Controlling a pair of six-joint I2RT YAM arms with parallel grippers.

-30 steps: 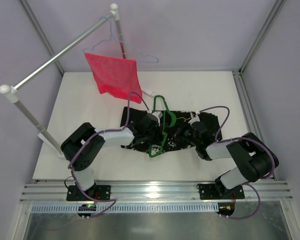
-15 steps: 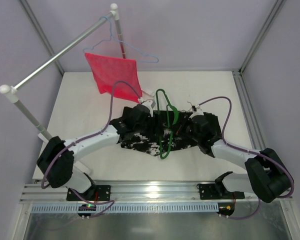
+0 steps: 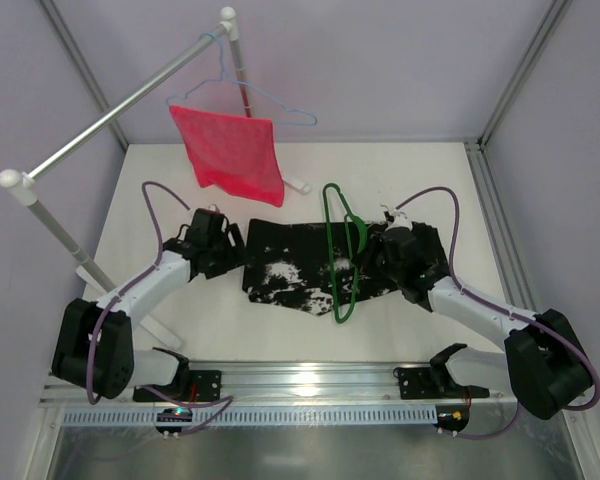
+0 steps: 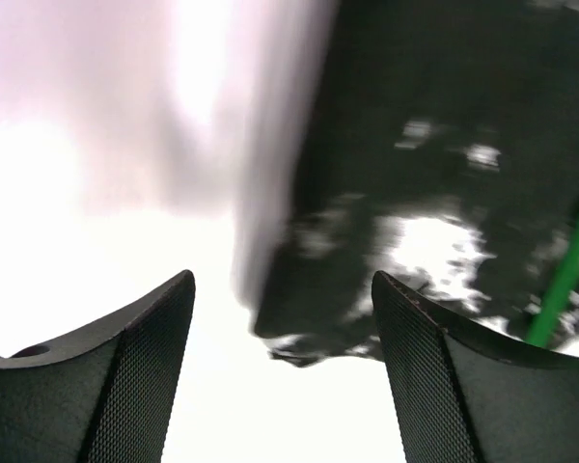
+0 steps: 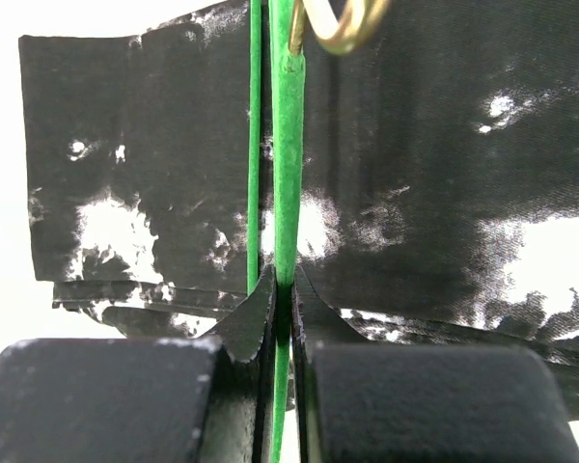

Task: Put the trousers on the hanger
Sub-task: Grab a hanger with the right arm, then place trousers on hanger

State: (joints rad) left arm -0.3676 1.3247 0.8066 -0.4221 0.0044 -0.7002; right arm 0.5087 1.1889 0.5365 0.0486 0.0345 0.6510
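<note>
Right wrist view: right gripper clamps the hanger, likely steadying it across the trousers, while the left gripper stands open and empty.

Between my left claw, spread wide, and the trousers just ahead there is only white table. The hanger lies across the trousers. The red cloth hangs over the table's far side near that claw, and the rail post stands left of my left arm.
</note>
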